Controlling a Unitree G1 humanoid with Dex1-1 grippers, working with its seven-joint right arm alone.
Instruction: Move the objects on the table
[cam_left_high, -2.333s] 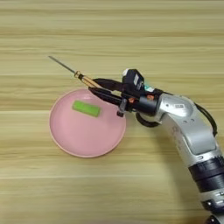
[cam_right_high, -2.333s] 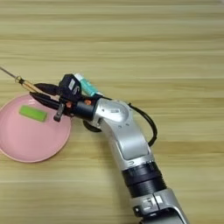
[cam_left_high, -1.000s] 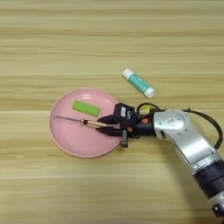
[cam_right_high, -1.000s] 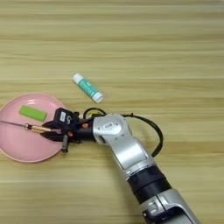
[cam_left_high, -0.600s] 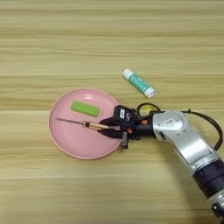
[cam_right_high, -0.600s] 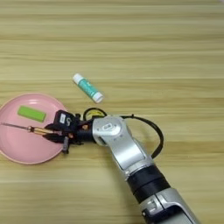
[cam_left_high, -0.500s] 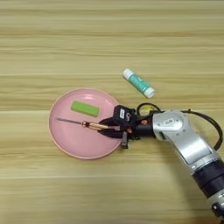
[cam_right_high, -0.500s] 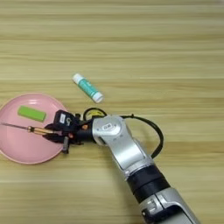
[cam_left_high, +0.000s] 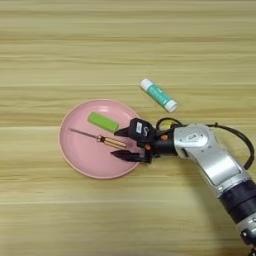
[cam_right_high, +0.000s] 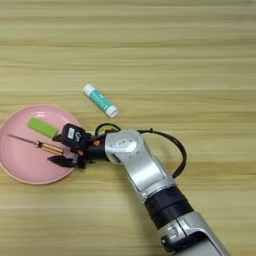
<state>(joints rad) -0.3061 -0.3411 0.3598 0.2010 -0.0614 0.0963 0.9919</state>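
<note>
The table (cam_left_high: 60, 50) was light-brown with plank grain, the plate (cam_left_high: 80, 155) pink, the block (cam_left_high: 103, 122) green, the screwdriver (cam_left_high: 100, 139) amber-handled, the glue stick (cam_left_high: 158, 94) white and teal, the gripper (cam_left_high: 119, 143) black.

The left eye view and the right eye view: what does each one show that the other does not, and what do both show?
Only the left eye view shows the whole pink plate with bare table to its left. Only the right eye view shows more table on the right. Both show the screwdriver and a green block on the plate, the glue stick on the table, and the hand open around the screwdriver's handle end.
</note>
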